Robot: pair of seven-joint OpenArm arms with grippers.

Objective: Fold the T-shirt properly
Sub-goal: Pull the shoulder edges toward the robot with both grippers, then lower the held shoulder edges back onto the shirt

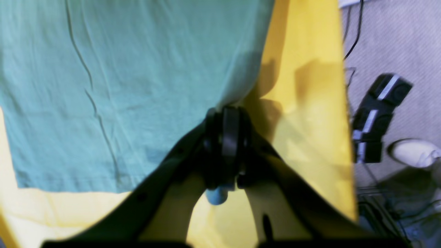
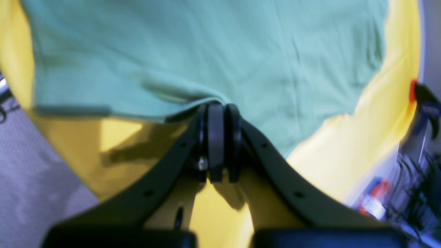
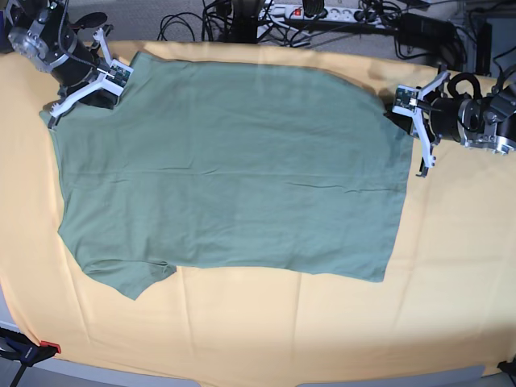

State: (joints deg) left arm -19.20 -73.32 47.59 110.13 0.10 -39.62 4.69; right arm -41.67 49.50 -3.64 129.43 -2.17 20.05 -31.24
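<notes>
Shirt point(image 3: 234, 169) lies on yellow cloth point(image 3: 266, 330) over table, far edge lifted. Left pincer point(image 1: 225, 112) clamped on hem corner; right pincer point(image 2: 215, 105) clamped on far sleeve edge. Fabric thin, limp, light: will sag; grip edges/corners.

Lighting's bright and even in the base view, with the yellow cloth point(image 3: 266, 330) sharp and barely shadowed. Both wrist views are soft and smeary, worst toward the edges, where the cloth's border bows into a curve. Each gripper throws soft-edged shadows on the yellow right beside it.
</notes>
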